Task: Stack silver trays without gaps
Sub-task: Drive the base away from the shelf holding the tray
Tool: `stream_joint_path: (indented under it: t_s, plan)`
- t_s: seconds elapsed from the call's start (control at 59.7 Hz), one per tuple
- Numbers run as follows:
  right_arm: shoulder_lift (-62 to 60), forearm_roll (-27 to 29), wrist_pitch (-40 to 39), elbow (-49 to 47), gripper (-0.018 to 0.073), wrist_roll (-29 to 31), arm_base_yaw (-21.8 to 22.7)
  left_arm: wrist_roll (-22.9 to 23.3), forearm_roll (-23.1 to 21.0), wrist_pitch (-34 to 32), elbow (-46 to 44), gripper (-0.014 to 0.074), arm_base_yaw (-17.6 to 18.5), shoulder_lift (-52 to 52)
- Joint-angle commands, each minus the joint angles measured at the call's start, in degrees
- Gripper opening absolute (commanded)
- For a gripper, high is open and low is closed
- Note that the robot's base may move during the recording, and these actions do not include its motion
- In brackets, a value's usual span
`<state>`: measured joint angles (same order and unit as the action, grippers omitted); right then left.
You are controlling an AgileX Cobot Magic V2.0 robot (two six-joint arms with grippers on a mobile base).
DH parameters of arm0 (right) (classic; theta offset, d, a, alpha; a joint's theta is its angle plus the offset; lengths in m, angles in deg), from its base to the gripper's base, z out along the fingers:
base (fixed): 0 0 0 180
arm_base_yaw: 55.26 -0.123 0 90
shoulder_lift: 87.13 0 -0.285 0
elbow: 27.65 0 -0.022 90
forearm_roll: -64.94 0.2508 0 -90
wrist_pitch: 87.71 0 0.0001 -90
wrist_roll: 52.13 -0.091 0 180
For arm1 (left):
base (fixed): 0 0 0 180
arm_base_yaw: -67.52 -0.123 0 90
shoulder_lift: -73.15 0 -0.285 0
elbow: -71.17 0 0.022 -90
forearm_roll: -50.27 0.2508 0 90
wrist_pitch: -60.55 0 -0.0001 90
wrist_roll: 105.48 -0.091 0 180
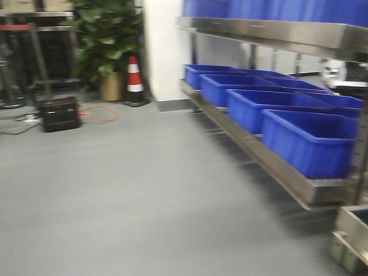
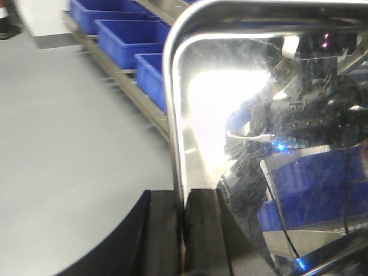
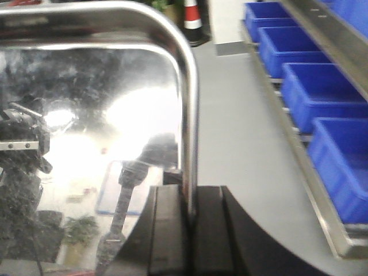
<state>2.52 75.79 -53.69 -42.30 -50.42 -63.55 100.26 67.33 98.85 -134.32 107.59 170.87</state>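
Over the floor (image 2: 69, 144), clamped left fingers (image 2: 163, 230) shut on tray (image 2: 230, 115) rim, right fingers (image 3: 169, 230) shut on tray rim likewise.

The silver tray (image 2: 230, 103) is mirror-polished metal, glossy and smooth, with a faint haze of smears. The left hand (image 2: 183, 230) and right hand (image 3: 192, 230) look matt black and rubbery. At three o'clock in the front view, the blue bins (image 1: 305, 138) are slightly glossy plastic on a brushed-steel shelf (image 1: 253, 146). The floor (image 1: 115, 190) is smooth, matt grey.
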Motion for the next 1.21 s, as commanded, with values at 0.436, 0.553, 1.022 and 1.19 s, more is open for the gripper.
stream_joint_path:
  t_s: [0.436, 0.553, 1.022, 1.19]
  plan:
    - [-0.2, 3.5, -2.8, -0.7, -0.008, 0.2, -1.0, -0.1, -3.2, -4.8, -0.4, -0.0019, 1.2, -0.4]
    - [-0.2, 3.5, -2.8, -0.7, -0.008, 0.2, -1.0, -0.1, -3.2, -4.8, -0.4, -0.0019, 1.2, -0.4]
    - [-0.2, 3.5, -2.8, -0.7, -0.008, 0.2, -1.0, -0.1, -3.2, -4.8, -0.4, -0.0019, 1.2, -0.4]
    - [-0.2, 3.5, -2.8, -0.7, -0.008, 0.2, -1.0, -0.1, -3.2, -4.8, -0.4, -0.0019, 1.2, -0.4]
